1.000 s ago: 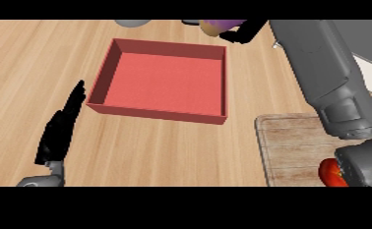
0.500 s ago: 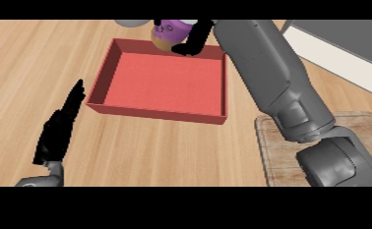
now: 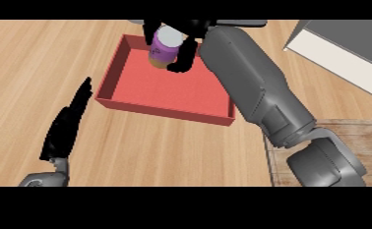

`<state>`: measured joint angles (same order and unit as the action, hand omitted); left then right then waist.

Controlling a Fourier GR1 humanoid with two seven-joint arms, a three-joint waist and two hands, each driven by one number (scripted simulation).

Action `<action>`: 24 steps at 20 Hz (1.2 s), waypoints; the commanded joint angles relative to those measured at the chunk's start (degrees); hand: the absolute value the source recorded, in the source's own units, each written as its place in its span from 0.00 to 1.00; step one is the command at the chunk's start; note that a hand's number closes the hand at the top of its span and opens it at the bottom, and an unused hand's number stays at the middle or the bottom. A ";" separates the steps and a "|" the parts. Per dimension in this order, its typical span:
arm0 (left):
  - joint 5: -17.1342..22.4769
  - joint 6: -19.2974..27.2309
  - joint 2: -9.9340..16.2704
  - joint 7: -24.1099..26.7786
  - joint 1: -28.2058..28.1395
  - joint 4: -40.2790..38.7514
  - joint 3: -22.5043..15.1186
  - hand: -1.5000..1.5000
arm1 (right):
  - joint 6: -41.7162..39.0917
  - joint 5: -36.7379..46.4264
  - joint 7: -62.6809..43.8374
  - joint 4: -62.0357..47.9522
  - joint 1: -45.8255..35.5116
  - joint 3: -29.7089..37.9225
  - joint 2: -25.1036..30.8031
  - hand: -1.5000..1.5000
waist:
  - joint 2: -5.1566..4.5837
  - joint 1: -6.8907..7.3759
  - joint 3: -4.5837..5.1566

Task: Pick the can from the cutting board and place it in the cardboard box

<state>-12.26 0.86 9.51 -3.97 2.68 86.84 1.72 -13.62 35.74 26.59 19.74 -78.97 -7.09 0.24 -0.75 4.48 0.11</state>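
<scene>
While the right hand [image 3: 181, 46] curls around the purple, white-lidded cylindrical can [image 3: 164, 47], the can hangs near-upright over the red open-topped box's [image 3: 120, 71] far end; the left hand [image 3: 67, 127] rests open alongside.

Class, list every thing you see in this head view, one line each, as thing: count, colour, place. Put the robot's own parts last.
can: one, purple with a pale top, held over the box's far side
box: one, red, open, middle of the counter
cutting board: one, light wood, lower right, mostly hidden by the arm
counter: one, wooden planks, under everything
cabinet: one, white and grey, upper right
right hand: one, black, curled round the can
left hand: one, black, fingers straight, lower left
</scene>
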 commanded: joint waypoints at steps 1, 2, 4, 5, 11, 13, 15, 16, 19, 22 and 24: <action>1.25 -2.09 1.43 0.77 1.61 -1.15 0.94 0.50 | 1.39 -4.27 -2.34 -2.66 2.55 -4.92 -0.23 0.00 | -0.21 1.09 0.01; 0.47 -0.63 -0.48 -1.43 0.99 1.08 -0.45 0.50 | 1.06 -5.25 -3.88 -3.20 0.72 -5.33 -0.23 0.00 | -0.31 1.90 0.00; -0.05 -1.61 -0.11 -1.79 1.38 1.29 -1.45 0.50 | 1.81 -7.62 -3.72 -3.17 0.42 -5.52 -0.24 0.00 | -0.45 2.06 -0.02; -0.18 -1.25 -0.14 -1.32 1.42 1.06 -1.19 0.50 | 2.10 -9.04 -4.17 -2.15 0.30 -6.40 -0.24 0.00 | -0.33 1.83 -0.01; -1.77 0.40 -1.69 -0.20 1.14 0.67 -2.47 0.50 | 4.85 -19.79 -2.41 -1.17 4.03 -1.84 -0.24 0.00 | -0.37 2.24 -0.06; -1.17 0.22 -1.16 0.01 1.35 0.18 -1.47 0.50 | 7.51 -23.93 -2.64 -1.39 4.31 1.18 -0.24 0.00 | -0.54 2.55 -0.06; -0.48 -0.74 0.03 -0.39 2.23 -0.62 -0.39 0.50 | 6.25 -28.05 -4.70 -2.02 1.42 4.48 -0.24 0.00 | -0.47 1.72 -0.06; -0.75 -0.49 -1.21 -1.46 1.40 1.30 -1.79 0.50 | 6.43 -28.96 -4.46 -3.97 1.64 6.27 -0.24 0.00 | -0.81 2.20 -0.10; 0.35 -1.23 0.43 -4.58 3.79 2.78 0.13 0.50 | 3.70 -32.77 -3.92 -5.16 0.07 10.97 -0.24 0.00 | -0.78 0.77 -0.16; -0.75 0.18 -1.42 -2.28 2.13 0.79 -1.06 0.50 | 3.73 -35.09 -4.19 -6.97 -0.80 14.46 1.40 0.00 | -1.04 0.08 -0.09; -1.42 0.94 -0.15 -0.98 1.75 0.00 0.34 0.50 | 1.83 -36.23 -5.62 -7.59 -1.61 16.17 6.50 0.00 | -0.87 -0.69 -0.09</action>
<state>-12.91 0.96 9.07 -5.07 4.18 87.46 1.52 -10.13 2.68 22.08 13.73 -79.45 5.09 2.50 -1.59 4.83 0.03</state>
